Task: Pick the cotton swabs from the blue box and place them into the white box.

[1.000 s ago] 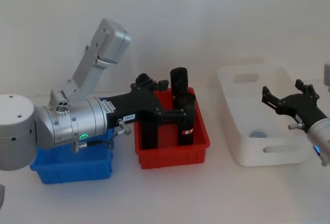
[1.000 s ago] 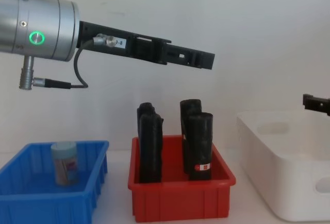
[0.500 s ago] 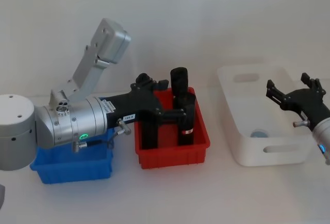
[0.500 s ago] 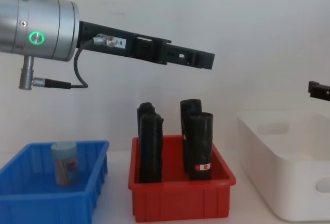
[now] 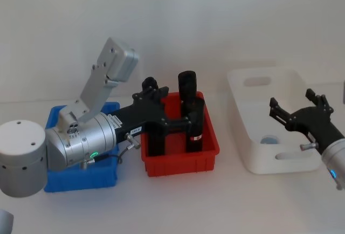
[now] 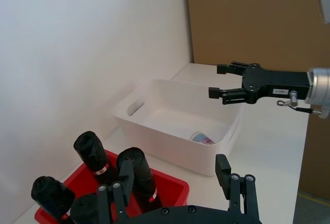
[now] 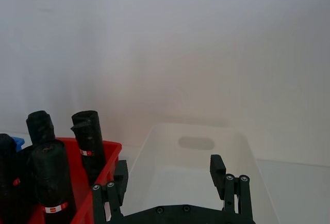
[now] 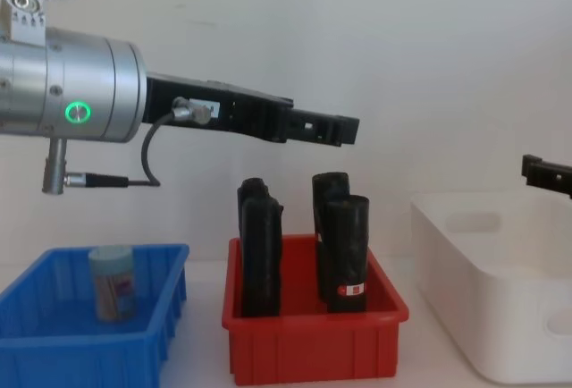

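Note:
One tub of cotton swabs stands upright in the blue box; in the head view my left arm hides it and covers much of the blue box. Another tub of cotton swabs lies inside the white box, also visible from the left wrist as cotton swabs in the white box. My left gripper hovers open and empty above the red bin, well over the rolls. My right gripper hangs open and empty over the white box's front right part.
A red bin holding several upright black rolls with red-white labels sits between the blue and white boxes. The left arm's silver body hangs over the blue box. A white wall stands close behind the table.
My left arm has drawn back toward me and dropped a little, uncovering the blue box's far rim. My right gripper has shifted slightly left and nearer over the white box, still open.

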Robot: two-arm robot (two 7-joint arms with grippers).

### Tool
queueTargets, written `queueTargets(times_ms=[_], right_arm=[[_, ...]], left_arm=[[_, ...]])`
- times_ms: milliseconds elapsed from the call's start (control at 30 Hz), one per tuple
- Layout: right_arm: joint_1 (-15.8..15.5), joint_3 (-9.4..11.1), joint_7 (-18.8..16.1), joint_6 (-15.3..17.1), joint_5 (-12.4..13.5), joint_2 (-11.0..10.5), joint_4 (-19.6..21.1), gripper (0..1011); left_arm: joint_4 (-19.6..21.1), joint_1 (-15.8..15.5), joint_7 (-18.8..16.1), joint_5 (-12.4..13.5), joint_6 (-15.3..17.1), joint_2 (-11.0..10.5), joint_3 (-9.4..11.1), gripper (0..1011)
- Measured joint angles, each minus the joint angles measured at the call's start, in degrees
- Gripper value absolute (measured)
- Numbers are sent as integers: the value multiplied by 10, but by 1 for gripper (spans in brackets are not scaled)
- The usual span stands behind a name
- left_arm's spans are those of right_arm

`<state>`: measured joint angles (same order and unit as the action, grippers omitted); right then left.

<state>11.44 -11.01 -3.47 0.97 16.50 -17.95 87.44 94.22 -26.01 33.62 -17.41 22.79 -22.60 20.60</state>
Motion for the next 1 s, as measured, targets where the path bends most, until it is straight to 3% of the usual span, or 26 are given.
queueTargets(times_ms=[667,1000], right_arm=[[-104,-16,-3,8,0,-12,117,1001],[-123,-20,-3,10,0,-14,137,1002]], left_arm=[[-5,56,-150,27,-100,3,25,1004],[-7,84,-224,40,-149,5,37,1004]])
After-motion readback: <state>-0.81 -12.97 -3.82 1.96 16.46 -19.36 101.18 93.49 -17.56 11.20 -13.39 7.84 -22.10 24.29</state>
